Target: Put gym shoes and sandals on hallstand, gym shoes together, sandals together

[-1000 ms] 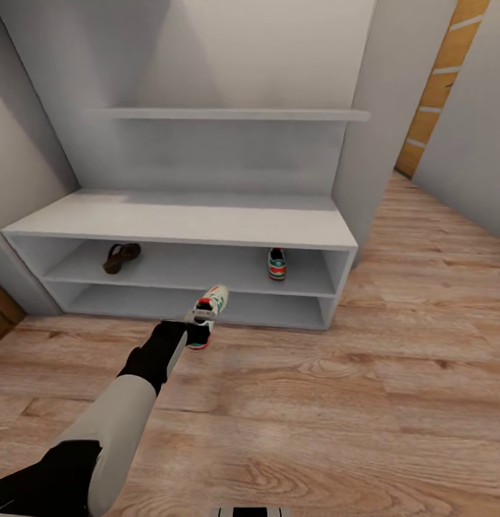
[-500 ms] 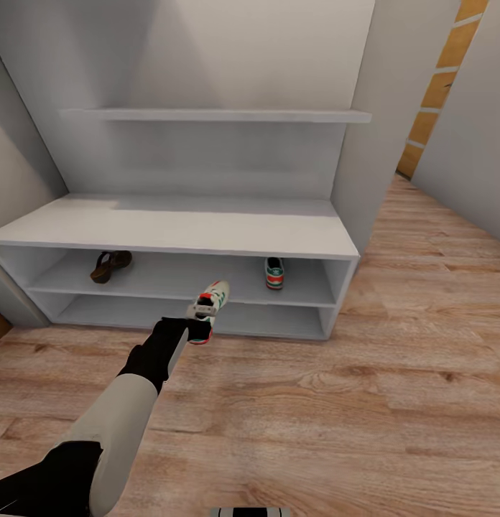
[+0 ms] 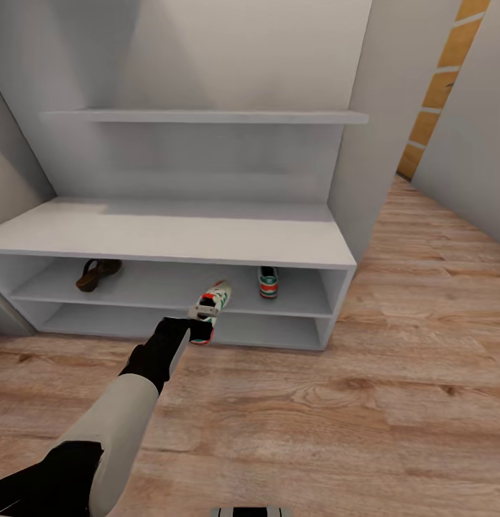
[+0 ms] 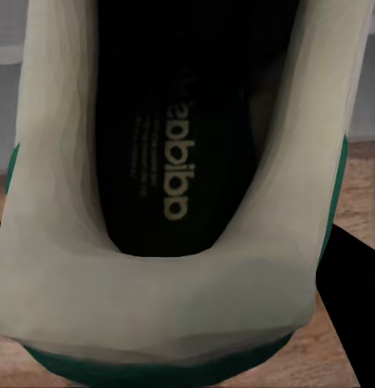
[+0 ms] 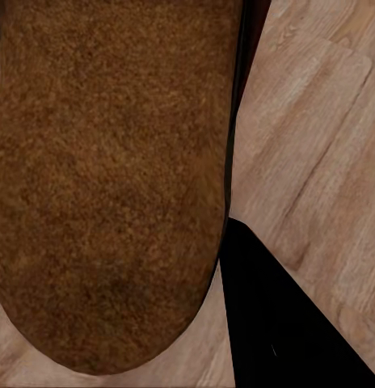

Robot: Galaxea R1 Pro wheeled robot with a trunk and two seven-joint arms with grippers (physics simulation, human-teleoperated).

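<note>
The view has closed in on the hallstand (image 3: 171,240). The left tool (image 3: 197,321) stays clamped on a gym shoe (image 3: 210,305) before its upper slot, where another gym shoe (image 3: 267,281) and a sandal (image 3: 97,273) sit. The right tool's (image 5: 260,323) grip can't be made out beside a brown sandal sole (image 5: 115,178).

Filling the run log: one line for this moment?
left gripper: holds gym shoe | rack upper slot: second gym shoe, sandal | right wrist: brown sandal
</note>
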